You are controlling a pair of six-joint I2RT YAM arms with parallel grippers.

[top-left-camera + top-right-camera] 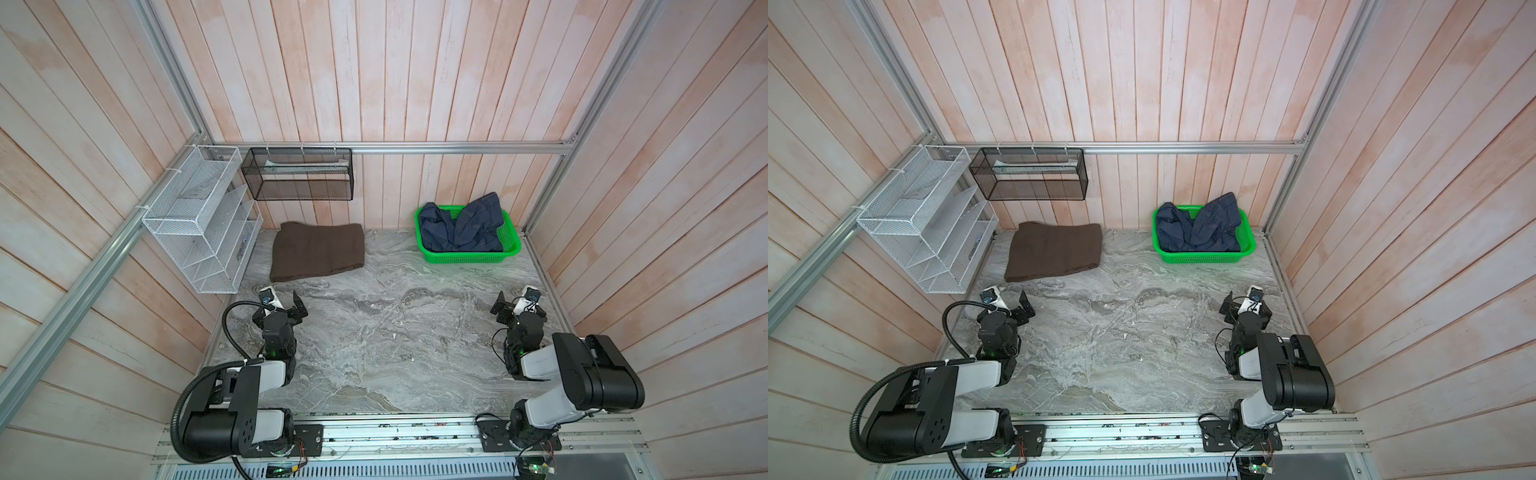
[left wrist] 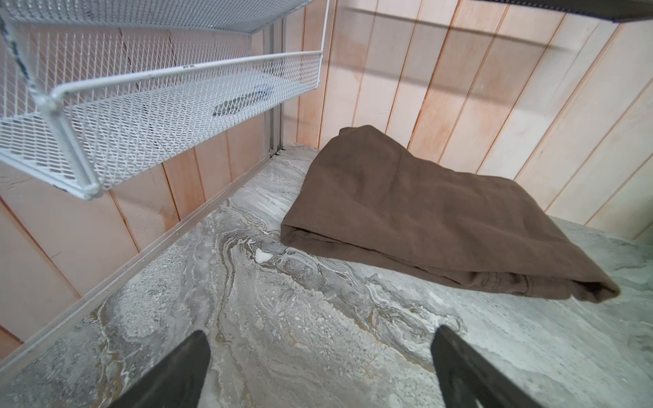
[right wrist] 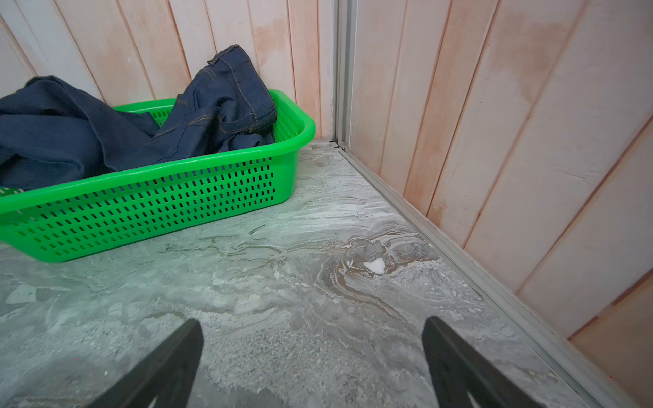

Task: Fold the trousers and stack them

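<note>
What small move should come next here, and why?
Probably reach the right gripper toward the denim garment in the green basket: the trousers already lie folded, that garment is crumpled, and the right gripper, open and empty, is nearer it.

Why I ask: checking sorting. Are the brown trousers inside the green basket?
No, the brown trousers lie folded on the table, apart from the green basket, which holds a blue garment.

Folded brown trousers [image 1: 1054, 251] on marbled table [image 1: 1133, 340], denim [image 1: 1196, 228] in green basket [image 1: 1204, 258]

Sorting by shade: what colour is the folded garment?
Dark brown; the trousers show best in left wrist view.
</note>
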